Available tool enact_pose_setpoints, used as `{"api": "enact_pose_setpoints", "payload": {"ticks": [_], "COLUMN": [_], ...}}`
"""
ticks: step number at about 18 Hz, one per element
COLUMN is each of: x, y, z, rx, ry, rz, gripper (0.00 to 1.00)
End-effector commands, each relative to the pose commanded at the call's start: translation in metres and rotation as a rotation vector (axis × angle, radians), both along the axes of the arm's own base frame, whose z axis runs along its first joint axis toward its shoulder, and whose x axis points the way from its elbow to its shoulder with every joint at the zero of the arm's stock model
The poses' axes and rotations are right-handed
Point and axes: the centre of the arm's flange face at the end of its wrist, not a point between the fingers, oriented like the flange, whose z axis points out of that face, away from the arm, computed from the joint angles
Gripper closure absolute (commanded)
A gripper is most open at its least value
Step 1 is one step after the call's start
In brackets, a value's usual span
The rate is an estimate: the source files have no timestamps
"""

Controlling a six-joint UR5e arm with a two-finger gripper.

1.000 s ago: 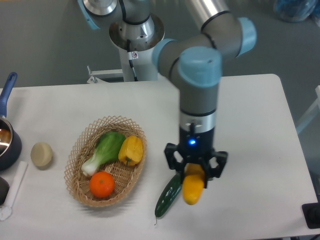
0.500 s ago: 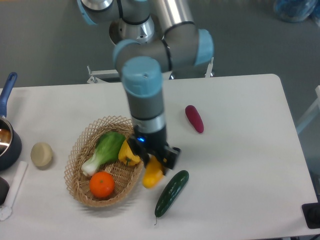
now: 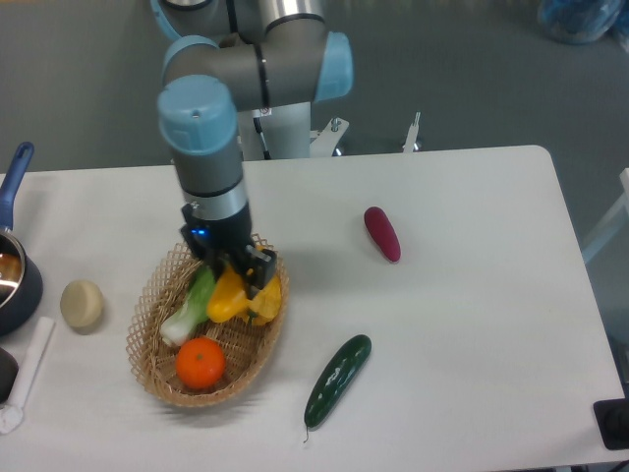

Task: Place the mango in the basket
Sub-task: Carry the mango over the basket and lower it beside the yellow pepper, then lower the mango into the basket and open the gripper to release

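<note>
My gripper (image 3: pixel 229 277) is shut on the mango (image 3: pixel 225 297), a smooth yellow-orange oval fruit, and holds it over the middle of the wicker basket (image 3: pixel 165 383). The mango hangs in front of the yellow bell pepper (image 3: pixel 268 300) and beside the green bok choy (image 3: pixel 191 309). An orange (image 3: pixel 200 363) lies at the basket's near end. I cannot tell whether the mango touches the basket's contents.
A dark green cucumber (image 3: pixel 337 380) lies right of the basket. A dark red vegetable (image 3: pixel 382 233) lies further back right. A pale round item (image 3: pixel 82 304) sits left of the basket, and a blue-handled pot (image 3: pixel 15 265) is at the left edge.
The arm has swung left with the mango, from beside the cucumber, past the basket's right rim, to over the basket's middle. The cucumber stays on the table.
</note>
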Motion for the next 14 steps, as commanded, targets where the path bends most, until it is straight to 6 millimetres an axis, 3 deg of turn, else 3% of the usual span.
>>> {"api": "enact_pose_setpoints", "payload": {"ticks": [9, 11, 14], "x": [-0.006, -0.008, -0.014], "y": [0.014, 0.017, 0.026], "z": [-0.028, -0.036, -0.049], "rx": [-0.021, -0.031, -0.045], "ry": [-0.034, -0.041, -0.055], "rz": [0.031, 0.04, 0.058], "gripper": [0.65, 0.59, 0.59]}}
